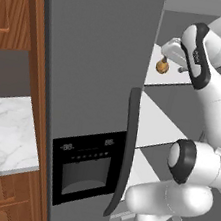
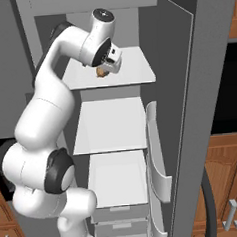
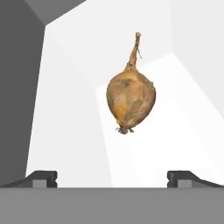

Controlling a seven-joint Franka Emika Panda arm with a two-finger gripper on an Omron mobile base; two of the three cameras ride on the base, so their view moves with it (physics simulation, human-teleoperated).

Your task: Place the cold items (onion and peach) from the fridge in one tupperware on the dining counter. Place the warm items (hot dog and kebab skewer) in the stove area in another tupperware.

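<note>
A brown onion [image 3: 131, 98] with a dry stem lies on the white top shelf [image 2: 135, 76] of the open fridge. It also appears as a small brown ball, the onion [image 1: 162, 66] [image 2: 103, 72], right at the hand. My gripper [image 3: 112, 177] is open and just short of the onion. Its two dark fingertips [image 3: 41, 177] stand wide apart, with nothing between them. The arm reaches up into the fridge's top compartment. The peach, hot dog, kebab skewer and tupperware are out of view.
The closed grey fridge door [image 1: 97, 80] with its dark handle [image 1: 126, 150] and dispenser panel stands to the left. The open door [image 2: 198, 85] with its bins [image 2: 156, 160] is on the right. Below are a bare middle shelf [image 2: 111, 126] and drawers [image 2: 117, 183]. A marble counter [image 1: 11, 140] lies far left.
</note>
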